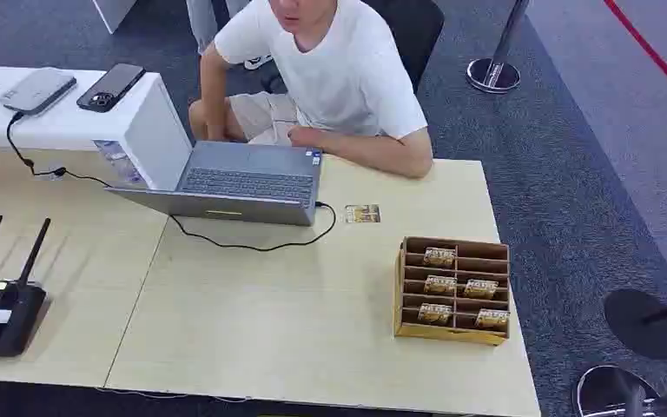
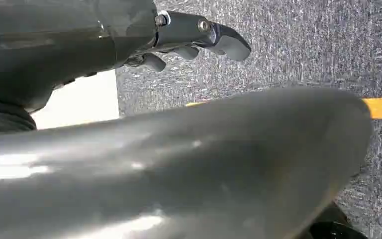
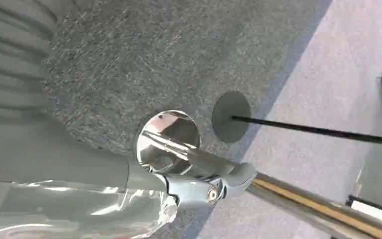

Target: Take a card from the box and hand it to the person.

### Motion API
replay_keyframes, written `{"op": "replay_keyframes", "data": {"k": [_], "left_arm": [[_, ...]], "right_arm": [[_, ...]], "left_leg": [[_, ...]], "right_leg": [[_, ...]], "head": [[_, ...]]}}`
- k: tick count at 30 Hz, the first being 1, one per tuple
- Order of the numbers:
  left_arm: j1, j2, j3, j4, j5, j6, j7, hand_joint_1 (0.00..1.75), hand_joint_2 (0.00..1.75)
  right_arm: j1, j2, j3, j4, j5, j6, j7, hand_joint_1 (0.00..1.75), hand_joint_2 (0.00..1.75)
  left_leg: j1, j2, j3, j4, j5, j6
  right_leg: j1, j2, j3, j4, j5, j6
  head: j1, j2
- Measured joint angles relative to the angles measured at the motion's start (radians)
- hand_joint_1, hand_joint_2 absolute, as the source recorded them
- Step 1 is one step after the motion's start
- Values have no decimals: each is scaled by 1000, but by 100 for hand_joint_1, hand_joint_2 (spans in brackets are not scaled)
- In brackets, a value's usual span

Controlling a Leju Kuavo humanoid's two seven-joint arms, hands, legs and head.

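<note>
Hanging beside the body, the left robot hand (image 2: 194,37) looks down at grey carpet in its wrist view; its thumb and dark fingers are loosely curled with nothing between them, though how far apart they stand I cannot tell.

On the worktop (image 1: 252,321), going left to right, a black router (image 1: 0,314) stands near the left edge, an open laptop (image 1: 243,184) sits at the far edge in front of the seated person (image 1: 330,69), and a single loose card (image 1: 362,214) lies flat just beside the laptop's right corner. The box (image 1: 452,291), a wooden tray of slots, stands close to the right edge and toward the near right corner, its long slots running left to right. Several cards (image 1: 439,257) lie in those slots, long sides along the slot.

The right robot hand (image 3: 214,184) also hangs over carpet, beside a chrome post base (image 3: 168,139); it holds nothing, and its spread I cannot judge.

The box lies forward and to the right, so the right arm is judged the nearer one, reaching up and forward over the near edge. The person sits beyond, left of the box.
</note>
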State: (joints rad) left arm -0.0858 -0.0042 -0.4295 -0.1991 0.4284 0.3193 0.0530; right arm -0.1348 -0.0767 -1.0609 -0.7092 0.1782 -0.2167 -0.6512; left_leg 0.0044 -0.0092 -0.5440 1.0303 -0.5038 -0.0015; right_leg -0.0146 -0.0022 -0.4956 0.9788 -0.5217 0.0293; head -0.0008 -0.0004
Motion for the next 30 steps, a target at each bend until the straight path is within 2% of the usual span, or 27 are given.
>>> {"op": "replay_keyframes", "data": {"k": [1,2,4,6,8,11,16,22,30], "left_arm": [[0,0,0,0,0,0,-1,0,0],[1,0,0,0,1,-1,-4,0,175],[3,1,0,0,3,-3,-10,0,175],[6,3,1,3,16,-18,-38,0,175],[10,5,2,4,27,-37,-65,0,175],[8,5,2,4,29,-43,-75,0,175],[13,5,2,5,29,-46,-84,0,175],[14,6,2,5,33,-54,-101,0,175],[16,6,3,5,45,-61,-108,0,175]], "right_arm": [[4,-1,5,-6,1,2,3,0,175],[13,0,23,-24,5,7,5,0,175],[44,1,67,-74,16,19,13,0,175],[116,2,201,-225,80,70,64,0,175],[158,9,331,-396,181,145,129,0,175],[192,14,426,-551,235,171,161,0,175],[252,7,529,-751,330,184,205,0,175],[287,-26,626,-916,434,181,265,0,175],[303,-54,703,-1024,484,170,295,0,175]], "left_leg": [[0,-1,0,0,0,0],[0,-1,0,0,0,0],[-1,-1,-1,0,0,0],[-1,-3,-3,0,0,0],[-1,5,-1,0,0,0],[0,1,-1,0,0,0],[-1,1,-1,0,0,0],[-1,1,-1,0,0,0],[-1,1,-1,0,0,0]], "right_leg": [[0,0,0,0,0,0],[0,-1,0,0,0,0],[-1,-1,0,0,0,0],[0,-3,1,0,0,0],[0,4,-3,0,0,0],[0,0,-2,0,1,0],[-1,1,-2,0,1,0],[-1,1,-2,0,1,0],[-1,1,-2,0,1,0]], "head": [[1,0],[0,0],[0,0],[1,0],[0,0],[1,0],[0,0],[1,0],[0,0]]}}
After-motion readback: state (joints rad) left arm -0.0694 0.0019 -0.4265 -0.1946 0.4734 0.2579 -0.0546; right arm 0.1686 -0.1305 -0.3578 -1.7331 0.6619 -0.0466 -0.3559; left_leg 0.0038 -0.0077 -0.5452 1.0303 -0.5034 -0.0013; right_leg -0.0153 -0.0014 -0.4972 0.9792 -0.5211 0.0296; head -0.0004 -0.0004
